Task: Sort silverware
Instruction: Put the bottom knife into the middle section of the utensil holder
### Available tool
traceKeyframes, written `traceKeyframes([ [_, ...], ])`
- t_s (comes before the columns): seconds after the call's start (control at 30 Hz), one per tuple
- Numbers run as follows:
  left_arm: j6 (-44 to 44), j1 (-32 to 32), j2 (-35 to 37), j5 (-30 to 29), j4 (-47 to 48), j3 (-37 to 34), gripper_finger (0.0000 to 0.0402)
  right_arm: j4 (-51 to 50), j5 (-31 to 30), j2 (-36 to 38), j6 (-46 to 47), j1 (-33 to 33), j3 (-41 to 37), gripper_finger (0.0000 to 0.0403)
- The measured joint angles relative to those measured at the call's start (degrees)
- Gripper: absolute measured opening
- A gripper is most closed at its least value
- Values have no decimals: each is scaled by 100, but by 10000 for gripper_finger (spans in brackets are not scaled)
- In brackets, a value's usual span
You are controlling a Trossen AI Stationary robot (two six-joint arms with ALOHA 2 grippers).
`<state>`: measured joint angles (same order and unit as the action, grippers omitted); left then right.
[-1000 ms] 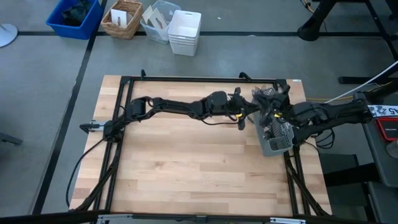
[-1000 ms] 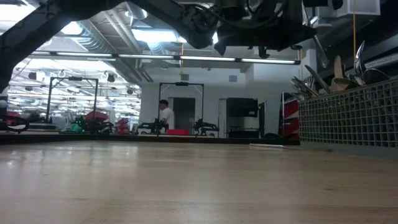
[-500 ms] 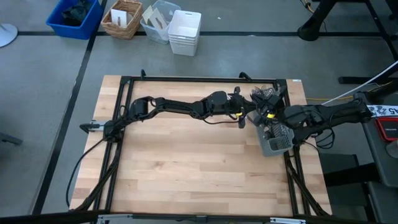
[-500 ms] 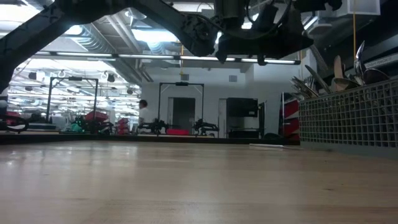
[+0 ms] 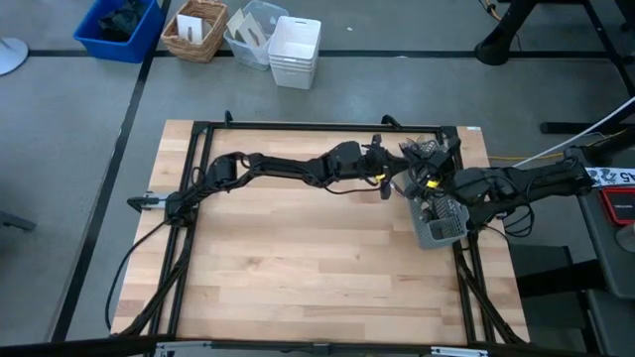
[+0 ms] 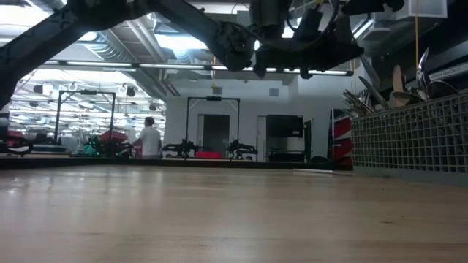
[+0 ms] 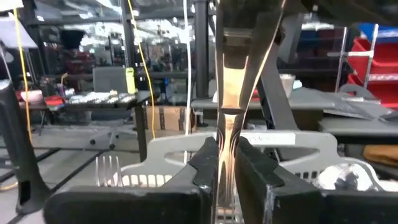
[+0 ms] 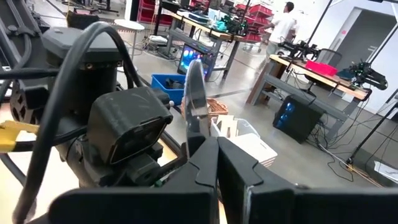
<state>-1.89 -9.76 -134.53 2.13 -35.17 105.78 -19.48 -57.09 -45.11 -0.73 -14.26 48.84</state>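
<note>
Wooden planks are forming the top of the bench [image 5: 298, 268], and we are reaching across it from both sides, going left to right.

Our left arm is stretching from the left edge of the bench toward its far right part. At its end, the left gripper [image 5: 389, 182] is hanging above the bench just beside the light grey wire-mesh caddy [image 5: 435, 220]. In the left wrist view its fingers [image 7: 202, 168] are pressing together on the thin shiny handle of a piece of silverware [image 7: 235, 93], which is standing upright between them; we cannot tell whether it is a fork, spoon or knife.

Farther right, our right arm is coming in from the right edge of the bench, and the right gripper [image 5: 425, 183] is hovering over the far end of the caddy, close to the left gripper. In the right wrist view its fingers [image 8: 205, 163] are shut on nothing; the piece held by the left gripper is pointing up behind them.

The rest of the silverware [image 5: 442, 210] is standing in the caddy at the right edge of the bench; in the low view, handles and spoon bowls [image 6: 398, 82] are poking up above the mesh wall [image 6: 409, 139].

Beyond the bench, a person [image 6: 150, 137] in a white top is walking through the room.
</note>
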Motion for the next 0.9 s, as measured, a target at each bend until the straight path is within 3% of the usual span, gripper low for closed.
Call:
traceKeyframes([
  [0.5,74,-50,-859,4,-784,409,29,-9,-31,-20,38,2,-1,12],
  [0.9,59,-51,-947,-37,-772,470,32,528,215,-15,-138,0,-2,12],
])
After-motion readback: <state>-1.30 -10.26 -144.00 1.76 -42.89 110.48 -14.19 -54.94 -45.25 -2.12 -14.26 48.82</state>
